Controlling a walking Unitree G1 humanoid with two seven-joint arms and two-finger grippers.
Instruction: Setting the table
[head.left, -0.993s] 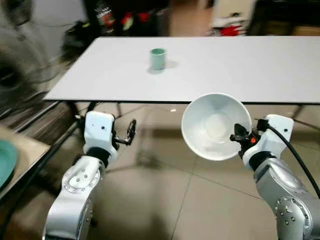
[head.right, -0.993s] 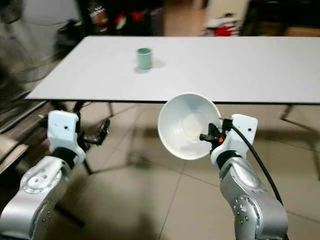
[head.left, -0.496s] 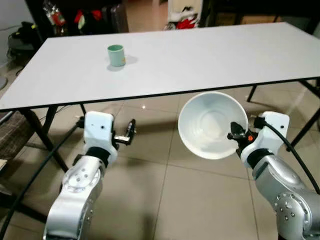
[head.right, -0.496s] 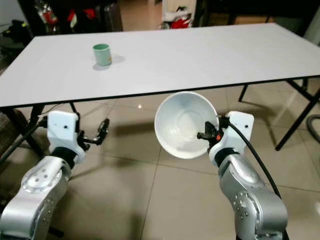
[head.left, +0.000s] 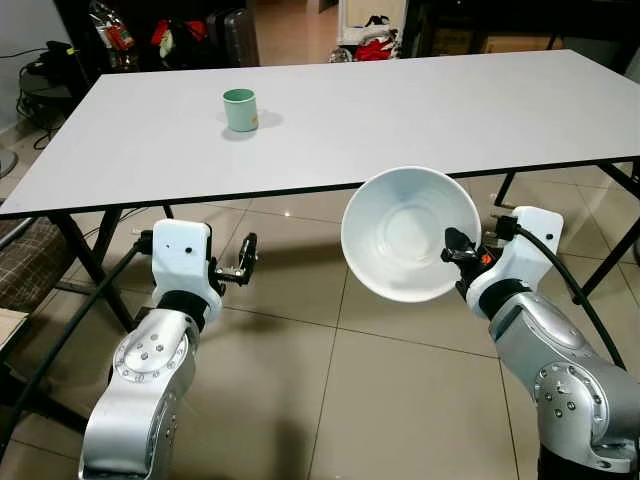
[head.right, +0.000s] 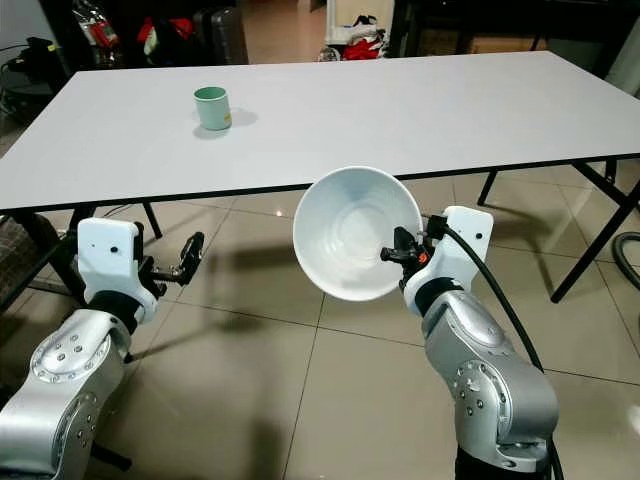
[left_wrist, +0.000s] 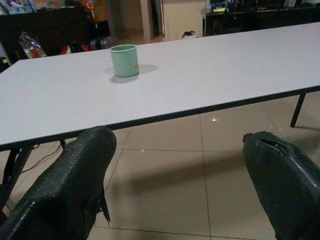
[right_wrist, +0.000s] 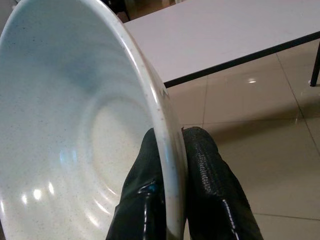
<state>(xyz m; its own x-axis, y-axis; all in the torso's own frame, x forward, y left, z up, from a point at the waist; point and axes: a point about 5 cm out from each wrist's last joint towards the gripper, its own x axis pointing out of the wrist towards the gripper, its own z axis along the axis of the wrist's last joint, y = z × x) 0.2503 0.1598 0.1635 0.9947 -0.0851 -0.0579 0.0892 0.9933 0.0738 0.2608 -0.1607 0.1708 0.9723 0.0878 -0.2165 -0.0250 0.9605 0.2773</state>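
My right gripper (head.left: 452, 246) is shut on the rim of a white bowl (head.left: 405, 235), held tilted on its side in front of the table's near edge, over the floor. In the right wrist view both fingers (right_wrist: 205, 165) pinch the bowl's rim (right_wrist: 165, 150). The white table (head.left: 420, 110) spreads ahead, with a small green cup (head.left: 240, 109) standing on its far left part. My left gripper (head.left: 245, 262) is open and empty, low before the table's left side; through its wrist view the green cup (left_wrist: 124, 60) stands between the spread fingers (left_wrist: 75, 175).
Black table legs (head.left: 90, 262) stand at the left and at the right (head.left: 615, 240). Tiled floor (head.left: 330, 400) lies under my arms. Dark furniture and bags (head.left: 190, 35) crowd the room beyond the table. A cable (head.left: 60, 340) trails at the left.
The camera has shifted, so the table and cup sit slightly differently in view. The bowl in my right gripper has risen a little and come closer to the table edge.
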